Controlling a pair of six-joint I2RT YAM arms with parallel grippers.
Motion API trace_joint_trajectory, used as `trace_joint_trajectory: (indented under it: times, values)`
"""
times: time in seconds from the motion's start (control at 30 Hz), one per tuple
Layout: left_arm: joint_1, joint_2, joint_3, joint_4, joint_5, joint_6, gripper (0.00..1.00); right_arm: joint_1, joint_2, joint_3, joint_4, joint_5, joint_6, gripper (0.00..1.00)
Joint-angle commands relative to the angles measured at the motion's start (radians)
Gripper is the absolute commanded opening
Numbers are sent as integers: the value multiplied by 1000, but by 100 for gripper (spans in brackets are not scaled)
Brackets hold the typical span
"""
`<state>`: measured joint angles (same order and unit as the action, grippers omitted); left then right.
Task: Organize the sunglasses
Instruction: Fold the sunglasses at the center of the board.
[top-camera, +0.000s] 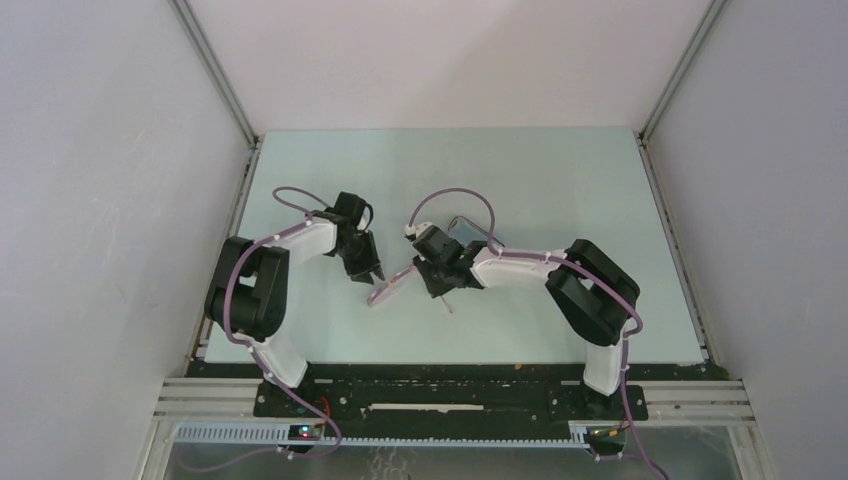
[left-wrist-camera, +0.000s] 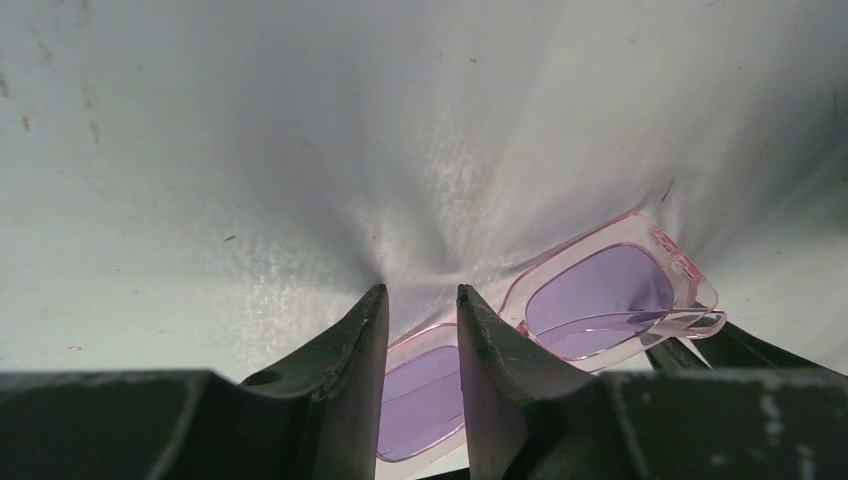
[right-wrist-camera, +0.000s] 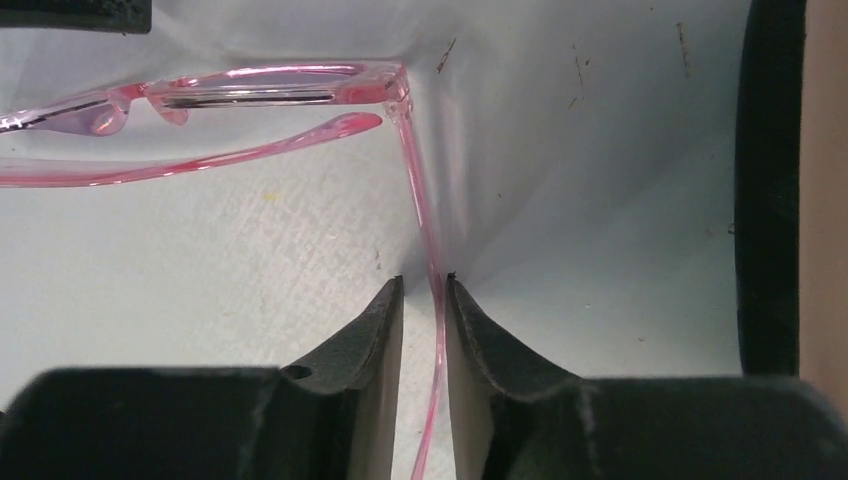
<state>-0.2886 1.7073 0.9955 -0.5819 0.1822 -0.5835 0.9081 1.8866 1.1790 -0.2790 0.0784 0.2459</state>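
The sunglasses (top-camera: 392, 285) have a translucent pink frame and pale purple lenses (left-wrist-camera: 600, 300). They sit tilted between my two grippers, near the table's middle. My left gripper (top-camera: 374, 272) (left-wrist-camera: 420, 295) is partly open around one end of the front frame, with that end's lens showing between its fingers. In the right wrist view the frame (right-wrist-camera: 280, 85) appears edge-on, with one arm folded against it. The other arm (right-wrist-camera: 425, 230) sticks out and runs between the fingers of my right gripper (top-camera: 437, 290) (right-wrist-camera: 425, 282). Those jaws stand narrowly open, and the arm lies against one pad.
A black case with tan lining (right-wrist-camera: 770, 200) stands close on the right of the right wrist view. In the top view a blue-grey oblong thing (top-camera: 466, 229) lies just behind the right wrist. Grey walls enclose the pale green table (top-camera: 560, 190) on three sides.
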Motion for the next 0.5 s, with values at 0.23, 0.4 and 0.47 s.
trace_joint_trajectory:
  times: [0.23,0.4,0.47]
  values:
    - [-99,27,-15,26,10,-8,36,0,27,78,-17,21,67,8]
    - [-147,40,-12,33,11,-29,37,-13,56,153,-74,23,124,0]
    - [-156,37,-15,41,16,-39,36,-22,72,186,-105,6,165,0]
